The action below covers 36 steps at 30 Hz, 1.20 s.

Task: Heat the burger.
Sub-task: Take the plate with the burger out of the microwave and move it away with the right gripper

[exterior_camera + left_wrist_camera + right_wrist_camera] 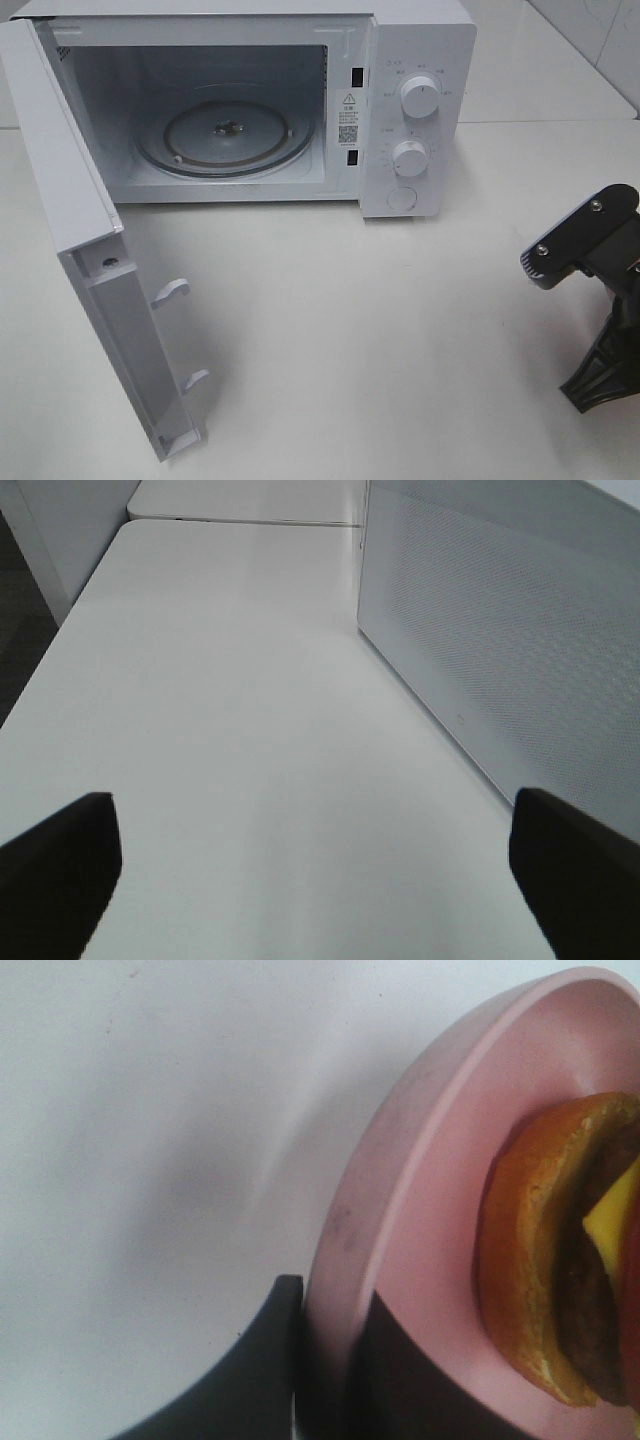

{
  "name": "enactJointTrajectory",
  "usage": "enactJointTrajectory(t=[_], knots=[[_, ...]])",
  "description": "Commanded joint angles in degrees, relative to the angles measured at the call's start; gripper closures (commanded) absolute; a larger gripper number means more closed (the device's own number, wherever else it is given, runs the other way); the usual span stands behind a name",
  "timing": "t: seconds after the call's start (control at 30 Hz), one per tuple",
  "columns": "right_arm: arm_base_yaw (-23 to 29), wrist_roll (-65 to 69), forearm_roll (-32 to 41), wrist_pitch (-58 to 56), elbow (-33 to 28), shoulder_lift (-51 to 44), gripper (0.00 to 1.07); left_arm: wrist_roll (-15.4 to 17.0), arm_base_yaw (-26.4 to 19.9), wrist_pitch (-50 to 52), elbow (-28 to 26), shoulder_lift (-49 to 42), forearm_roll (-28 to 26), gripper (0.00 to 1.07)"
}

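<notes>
Gripping the rim of a pink plate (420, 1210), the right hand (325, 1360) has its dark fingers (250, 1370) pinched close together, one on the outside of the rim and one on the inside, so the plate edge sits clamped between them. On that plate lies the burger (560, 1260), seen only in the right wrist view: a golden-brown bun, a dark patty and a corner of yellow cheese show, and it rests toward the middle of the plate, apart from the gripped edge. Beneath the plate the white counter (150, 1160) is bare.

From the high camera only the black body of the right arm (595, 290) appears at the right edge; the plate and burger are out of that frame.

The left hand (310, 880) stands spread wide, its two dark fingertips (60, 870) at opposite sides of the wrist view with nothing between them but counter. It touches nothing. Just beside it runs the perforated white panel of the microwave door (500, 660).

The white microwave (410, 120) sits at the back of the counter with its door (90, 270) swung fully open to the left. Inside, the glass turntable (225, 135) is empty. Two round knobs (417, 98) sit on the control panel at the right
</notes>
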<state>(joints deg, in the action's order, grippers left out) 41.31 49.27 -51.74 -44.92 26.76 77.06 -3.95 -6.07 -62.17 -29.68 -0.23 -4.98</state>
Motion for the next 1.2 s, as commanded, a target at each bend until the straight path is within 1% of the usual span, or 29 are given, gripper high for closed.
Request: enactJointTrajectory(t=[0.03,0.07,0.13,0.17,0.2,0.27,0.37,0.43,0.63,0.7,0.8,0.87,0.97,1.03,1.1,1.13,1.17,1.2], knots=[[-0.3,4.9,-4.5,-2.5,1.2,2.1,1.07,0.3,-0.2,0.9,0.1,-1.0,0.1,0.09],[-0.3,8.5,-4.7,-2.3,2.2,4.1,1.07,0.3,-0.2,0.9,0.1,-1.0,0.1,0.09],[-0.3,10.3,-4.7,-2.5,2.8,5.2,1.07,0.3,-0.2,0.9,0.1,-1.0,0.1,0.09],[-0.3,13.2,-4.8,-2.5,3.7,7.2,1.07,0.3,-0.2,0.9,0.1,-1.0,0.1,0.09],[-0.3,13.2,-4.8,-2.5,3.7,7.2,1.07,0.3,-0.2,0.9,0.1,-1.0,0.1,0.09],[-0.3,15.5,-5.9,-2.3,5.0,11.9,1.07,0.3,-0.2,0.9,0.1,-1.0,0.1,0.09],[-0.3,15.9,-6.3,-2.2,5.2,13.2,1.07,0.3,-0.2,0.9,0.1,-1.0,0.1,0.09],[-0.5,17.0,-7.0,-1.9,6.4,16.8,1.07,0.3,-0.2,0.9,0.1,-1.0,0.1,0.09],[-0.5,19.4,-9.3,-1.1,8.6,21.9,1.07,0.3,-0.2,0.9,0.1,-1.0,0.1,0.09],[-2.3,22.7,-10.5,0.3,9.9,25.2,1.06,0.3,-0.2,0.9,0.1,-1.0,0.1,0.09],[-3.1,23.5,-10.7,0.5,10.0,26.0,1.05,0.3,-0.2,0.9,0.1,-1.0,0.1,0.09],[-4.5,24.0,-11.1,2.2,10.4,28.3,1.00,0.3,-0.2,0.9,0.1,-1.0,0.1,0.09],[-4.5,24.0,-11.3,2.6,10.4,28.7,0.99,0.3,-0.2,0.9,0.1,-1.0,0.1,0.09],[-4.5,24.0,-11.0,4.2,10.4,30.5,0.92,0.3,-0.2,0.9,0.1,-1.0,0.1,0.09],[-4.5,24.0,-10.6,4.6,10.4,30.7,0.90,0.3,-0.2,0.9,0.1,-1.0,0.1,0.09],[-4.5,24.0,-10.0,5.2,10.4,30.7,0.83,0.3,-0.2,0.9,0.1,-1.0,0.1,0.09],[-4.5,24.0,-10.0,5.2,10.4,30.7,0.83,0.3,-0.2,0.9,0.1,-1.0,0.1,0.09],[-4.4,23.7,-9.7,5.5,10.4,30.1,0.77,0.3,-0.2,0.9,0.1,-1.0,0.1,0.09]])
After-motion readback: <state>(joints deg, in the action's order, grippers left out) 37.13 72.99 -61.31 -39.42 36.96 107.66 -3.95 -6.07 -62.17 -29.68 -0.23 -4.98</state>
